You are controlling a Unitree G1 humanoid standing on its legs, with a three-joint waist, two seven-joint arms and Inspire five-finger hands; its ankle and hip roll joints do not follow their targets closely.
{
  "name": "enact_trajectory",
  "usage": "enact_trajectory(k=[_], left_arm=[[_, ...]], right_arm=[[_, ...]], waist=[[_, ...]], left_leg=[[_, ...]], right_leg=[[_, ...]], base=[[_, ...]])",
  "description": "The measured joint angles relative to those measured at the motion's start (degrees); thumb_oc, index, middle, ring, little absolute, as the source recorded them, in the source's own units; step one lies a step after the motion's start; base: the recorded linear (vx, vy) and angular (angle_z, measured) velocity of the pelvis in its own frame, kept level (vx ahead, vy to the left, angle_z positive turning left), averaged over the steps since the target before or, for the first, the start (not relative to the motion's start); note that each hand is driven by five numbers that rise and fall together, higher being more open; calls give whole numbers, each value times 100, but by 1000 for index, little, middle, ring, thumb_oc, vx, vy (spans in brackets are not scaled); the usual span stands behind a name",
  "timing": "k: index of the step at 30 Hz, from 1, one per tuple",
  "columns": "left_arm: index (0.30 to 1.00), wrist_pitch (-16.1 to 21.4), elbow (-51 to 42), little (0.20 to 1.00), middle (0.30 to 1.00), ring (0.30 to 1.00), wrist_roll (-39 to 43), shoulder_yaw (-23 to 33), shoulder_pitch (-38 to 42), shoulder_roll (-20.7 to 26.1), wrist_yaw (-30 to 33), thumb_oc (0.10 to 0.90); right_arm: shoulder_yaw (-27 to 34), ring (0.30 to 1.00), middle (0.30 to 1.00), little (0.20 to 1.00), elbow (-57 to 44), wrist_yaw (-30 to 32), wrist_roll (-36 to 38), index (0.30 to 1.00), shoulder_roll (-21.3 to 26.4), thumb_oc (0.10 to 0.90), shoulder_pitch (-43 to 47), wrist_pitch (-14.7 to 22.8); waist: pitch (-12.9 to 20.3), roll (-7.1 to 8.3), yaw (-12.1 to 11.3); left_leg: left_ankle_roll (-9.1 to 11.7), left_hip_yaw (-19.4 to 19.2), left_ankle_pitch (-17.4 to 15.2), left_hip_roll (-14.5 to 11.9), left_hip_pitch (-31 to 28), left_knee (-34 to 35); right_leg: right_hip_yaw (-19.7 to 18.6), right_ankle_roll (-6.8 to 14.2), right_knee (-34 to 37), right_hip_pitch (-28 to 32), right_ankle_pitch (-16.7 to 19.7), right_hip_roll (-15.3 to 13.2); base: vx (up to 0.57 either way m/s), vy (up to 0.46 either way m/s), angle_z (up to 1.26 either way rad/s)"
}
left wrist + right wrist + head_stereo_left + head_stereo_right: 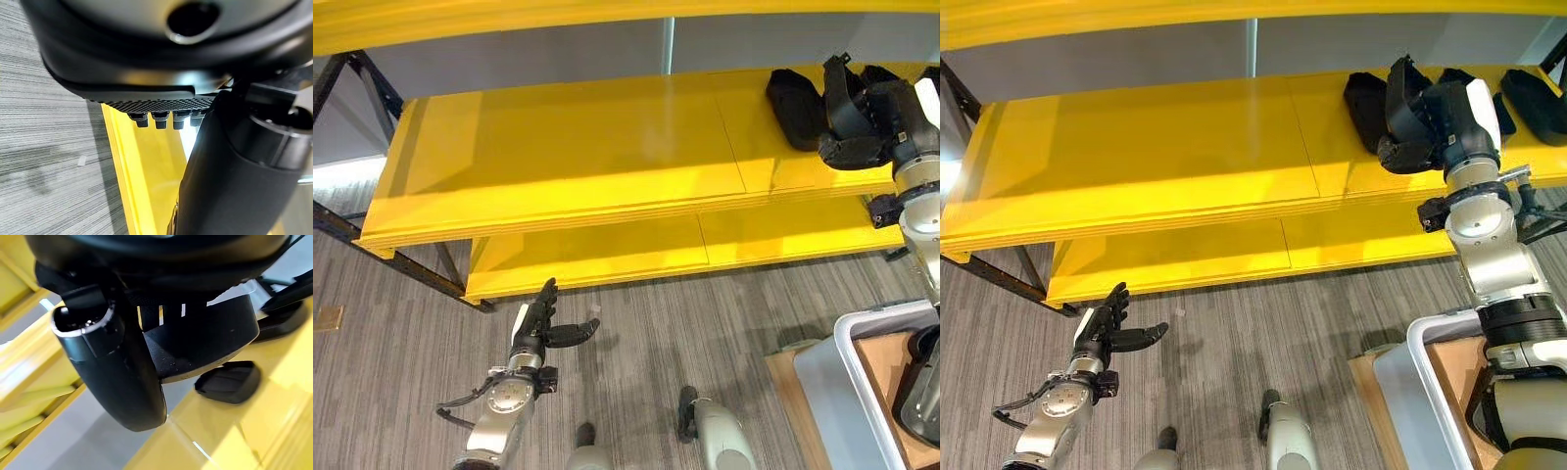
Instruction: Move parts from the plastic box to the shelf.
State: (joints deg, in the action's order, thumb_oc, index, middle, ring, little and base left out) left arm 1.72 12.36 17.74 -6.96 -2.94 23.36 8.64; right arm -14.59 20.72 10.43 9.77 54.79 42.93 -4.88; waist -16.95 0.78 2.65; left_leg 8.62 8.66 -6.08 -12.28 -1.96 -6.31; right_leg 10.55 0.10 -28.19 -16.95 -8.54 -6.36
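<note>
Black moulded plastic part [1410,108] arriving at the wide yellow shelf [1156,157], gripped in the right hand [1445,117].
Largest first: the shelf's upper board already carries similar dark parts [1538,93] at its right end, so this one probably joins them; the white plastic box [1430,382] waits on the floor below; the right hand's fingers curl round the part above the board; the left hand [1107,328] hangs low, fingers spread, holding nothing.
</note>
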Motion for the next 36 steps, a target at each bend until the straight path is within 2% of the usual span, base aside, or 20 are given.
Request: enact_trajectory(k=[1,2,3,5,6,7,8,10,12,13,14,15,17,18,21,25,30,32,33,36], left_arm=[[1000,-2,16,1000,1000,1000,5,-16,87,50,-18,900],[1000,0,100,1000,1000,1000,5,-4,197,13,-11,900],[1000,-4,110,1000,1000,1000,8,-70,212,63,7,900],[1000,-4,113,1000,1000,1000,9,-140,254,95,-14,900],[1000,-1,89,1000,1000,1000,8,-211,169,96,-19,900],[1000,4,64,1000,1000,1000,7,-265,108,78,-51,900],[1000,-3,60,1000,1000,1000,9,-276,9,38,-29,900],[1000,-34,182,1000,1000,1000,2,-299,-18,55,-39,900],[1000,-40,316,1000,1000,1000,-2,-305,-42,7,-14,900],[1000,-44,311,1000,1000,1000,-3,-322,-66,6,-23,900],[1000,-46,311,1000,1000,1000,-4,-312,-133,5,-5,900],[1000,-46,314,1000,1000,1000,-3,-293,-176,4,-6,900],[1000,5,238,1000,1000,1000,-7,-310,-145,-2,-56,900],[1000,11,242,1000,1000,1000,-8,-304,-68,22,-57,900],[1000,0,247,1000,1000,1000,-9,-310,319,50,-55,900],[1000,50,207,1000,1000,1000,-12,-236,630,126,-12,900],[1000,50,209,1000,1000,1000,-13,-230,505,354,-7,900],[1000,49,245,1000,1000,1000,-12,-188,451,358,-2,900],[1000,48,271,1000,1000,1000,-12,-190,457,369,-11,900],[1000,50,292,1000,1000,1000,-10,-194,464,380,-8,900]], right_arm=[[-18,300,300,300,5,30,-4,300,3,400,-62,12],[-22,300,300,300,42,8,-4,300,4,400,-94,-6],[-50,300,300,300,41,28,-2,300,-17,400,-189,-13],[-31,300,300,300,114,34,-4,300,-72,400,-358,-11],[-8,300,300,300,182,43,-7,300,-140,400,-469,-13],[49,300,300,300,220,129,-6,300,-194,400,-560,-22],[58,300,300,300,171,124,-6,300,-200,400,-603,-16],[371,300,300,300,158,169,-29,300,-497,400,-980,86],[404,300,300,300,161,182,-58,300,-786,400,-1277,71],[404,300,300,300,76,158,-58,300,-802,400,-1346,71],[423,300,300,300,-38,134,-130,300,-981,400,-1399,52],[427,300,300,300,-76,126,-183,300,-1144,400,-1456,52],[424,300,300,300,-270,37,-192,300,-1070,400,-1630,43],[452,300,300,300,-267,40,-221,300,-1073,400,-1637,13],[492,300,300,300,-282,38,-296,300,-958,400,-1649,-44],[632,300,300,300,-292,36,-295,300,-973,400,-1650,-44],[631,300,300,300,-313,2,-292,300,-993,400,-1636,-28],[631,300,300,300,-292,-7,-289,300,-987,400,-1606,-20],[631,300,300,300,-278,-7,-287,300,-987,400,-1601,-22],[594,300,300,300,-201,-5,-288,300,-984,400,-1445,-23]], waist=[[1,122,-112],[2,170,-154],[10,246,-286],[-3,372,-299],[12,385,-336],[-13,394,-314],[-9,348,-387],[-18,259,-465],[-39,214,-542],[-39,136,-619],[-41,21,-583],[-41,25,-617],[-20,-107,-450],[-20,-109,-405],[-25,131,-416],[-25,156,-446],[-38,191,-447],[-45,186,-425],[-53,200,-373],[-102,261,-283]], left_leg=[[120,-49,-35,72,409,-764],[-21,-21,-46,132,1003,-1810],[-56,0,452,219,1501,-2483],[-282,-180,1061,210,1998,-3078],[-269,-413,856,133,2082,-3042],[-201,-747,516,171,2178,-2343],[-222,-996,587,287,2121,-1206],[-156,-1302,810,234,2148,-48],[-145,-1019,894,238,1951,873],[-172,-1003,1049,182,1980,769],[-273,-1021,1047,141,1922,262],[-309,-1014,1068,158,1774,66],[-338,-1156,1135,262,1457,90],[-391,-1187,1380,298,1382,168],[-744,-1469,1129,730,1334,-83],[-1076,-1456,668,1133,1381,-483],[-1300,-1454,489,1267,1238,-552],[-1358,-1409,441,1274,1190,-537],[-1360,-1378,439,1279,1172,-542],[-1342,-1320,415,1317,1147,-588]], right_leg=[[-41,-155,-87,-58,-77,1],[61,-225,19,-21,-21,-40],[70,-326,63,11,-15,105],[287,-356,388,263,-15,-9],[365,-335,517,399,48,19],[467,-300,812,537,142,47],[465,-285,1129,576,250,135],[471,-150,1576,820,394,393],[315,-104,1892,1077,518,560],[309,-282,1916,1096,538,585],[93,-170,1952,1163,586,696],[-23,-232,1949,1213,531,665],[-61,-190,1936,1243,531,644],[-100,-119,1879,1230,525,607],[-264,185,1699,1211,393,94],[-204,385,1254,1183,253,-341],[-251,375,93,684,228,-673],[-335,558,752,671,238,-897],[-378,766,1269,747,410,-1013],[-174,1045,2547,858,1140,-1417]], base=[[-30,-344,21],[9,-268,17],[32,-149,32],[149,-26,55],[211,20,89],[232,70,60],[454,192,33],[400,211,19],[232,168,-19],[361,275,-84],[344,267,-92],[233,187,-83],[201,192,-38],[124,142,-13],[166,207,-13],[121,198,19],[125,56,7],[154,-93,1],[140,-100,11],[99,-121,16]])
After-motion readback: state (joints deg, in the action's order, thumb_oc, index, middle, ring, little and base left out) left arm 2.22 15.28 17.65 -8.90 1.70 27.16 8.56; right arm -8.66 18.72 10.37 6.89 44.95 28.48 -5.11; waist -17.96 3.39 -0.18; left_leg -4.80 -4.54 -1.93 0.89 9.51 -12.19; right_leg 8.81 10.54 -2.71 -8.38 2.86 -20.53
